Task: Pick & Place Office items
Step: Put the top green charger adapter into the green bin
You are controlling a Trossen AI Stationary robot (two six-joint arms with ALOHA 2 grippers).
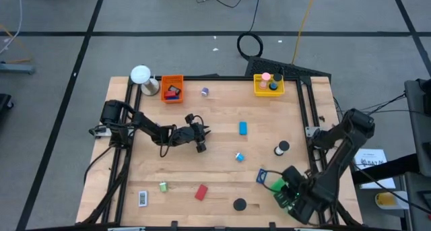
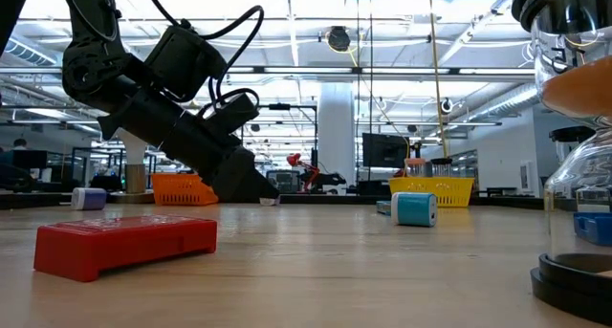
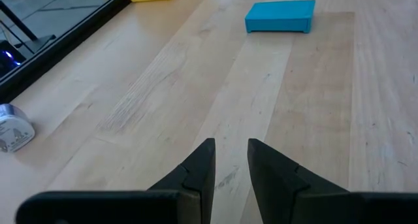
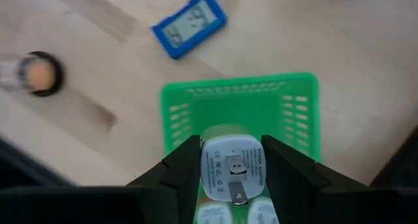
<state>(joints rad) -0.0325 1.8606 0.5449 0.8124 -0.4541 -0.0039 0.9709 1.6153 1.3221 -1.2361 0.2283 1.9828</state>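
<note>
**Observer:** How far along are you?

**Operator:** Partway, I judge. My right gripper (image 4: 230,165) hangs over the green tray (image 4: 238,96) at the table's near right corner, clamping a white plug-like piece (image 4: 232,170). The orange tray (image 1: 172,88) and yellow tray (image 1: 269,85) already hold pieces.

**Observer:** And what's left?

**Operator:** Plenty lies loose: a blue rectangle (image 3: 280,16), a red rectangle (image 2: 124,242), a black disc (image 1: 239,204). My left gripper (image 3: 230,160) sits mid-table, slightly parted, empty.

Bright, even light falls from the ceiling strip lamps (image 2: 287,22) behind my table (image 1: 215,157), so shadows on the wood are soft and short. Down low, the red block (image 2: 124,244) looks slightly soft. My own left fingers (image 3: 199,175) blur at the edge.
</note>
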